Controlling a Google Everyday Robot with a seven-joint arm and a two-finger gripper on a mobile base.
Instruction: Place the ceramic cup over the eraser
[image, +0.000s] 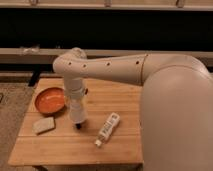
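Note:
The white ceramic cup (77, 111) hangs at the end of my arm, just above the wooden table (60, 145), between the orange bowl and the white bottle. My gripper (77, 102) points straight down and is shut on the cup. A small black piece, the eraser (78, 125), shows right under the cup's lower edge, on the table. Most of the eraser is hidden by the cup.
An orange bowl (49, 100) sits at the table's left. A pale beige block (43, 125) lies in front of it. A white bottle with a label (108, 128) lies on its side to the right of the cup. My arm's large white body fills the right side.

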